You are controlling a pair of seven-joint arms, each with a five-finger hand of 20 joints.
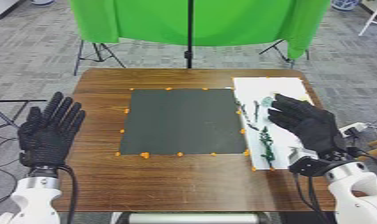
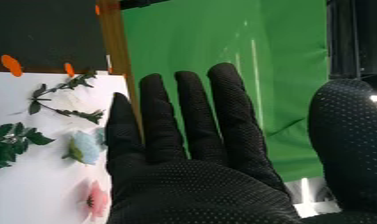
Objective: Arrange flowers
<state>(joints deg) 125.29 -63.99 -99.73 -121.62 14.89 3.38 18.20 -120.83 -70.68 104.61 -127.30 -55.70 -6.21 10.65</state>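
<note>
Two released | left robot hand point(image 1: 48, 139): fingers straight | right robot hand point(image 1: 309, 126): fingers straight, near white sheet point(image 1: 255, 86)

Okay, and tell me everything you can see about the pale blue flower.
The pale blue flower has soft-looking petals, perhaps fabric, with yellowish green along one side. It seems to lie tipped over on the white sheet, between the pink flower and a thin leafy sprig. Neither appears to touch it. I can't make out its stem.
</note>
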